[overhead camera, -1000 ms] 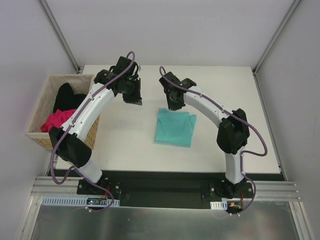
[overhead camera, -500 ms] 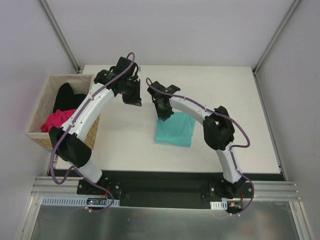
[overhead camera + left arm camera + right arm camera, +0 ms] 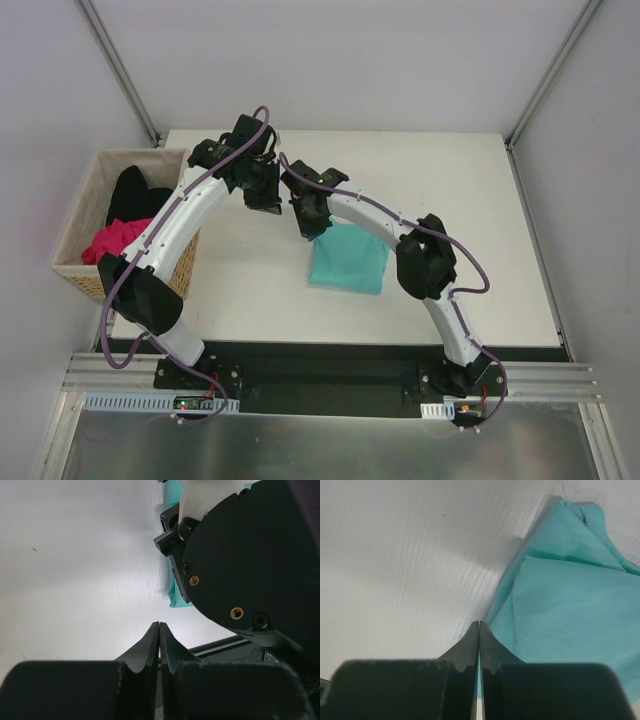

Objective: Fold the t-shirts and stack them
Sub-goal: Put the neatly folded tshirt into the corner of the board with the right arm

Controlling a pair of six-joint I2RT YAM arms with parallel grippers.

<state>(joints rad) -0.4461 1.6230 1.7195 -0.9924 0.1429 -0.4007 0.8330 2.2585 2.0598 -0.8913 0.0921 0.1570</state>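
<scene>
While overhead catches basket [image 3: 78,215], wrist catches closed right tool [image 3: 479,625], teal t-shirt [image 3: 565,615].

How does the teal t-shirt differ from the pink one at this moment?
The teal t-shirt lies folded flat, while the pink t-shirt sits crumpled in a heap. The teal one is on the table; the pink one is in the wicker basket, beside a black garment. Both are plain-coloured cloth.
</scene>
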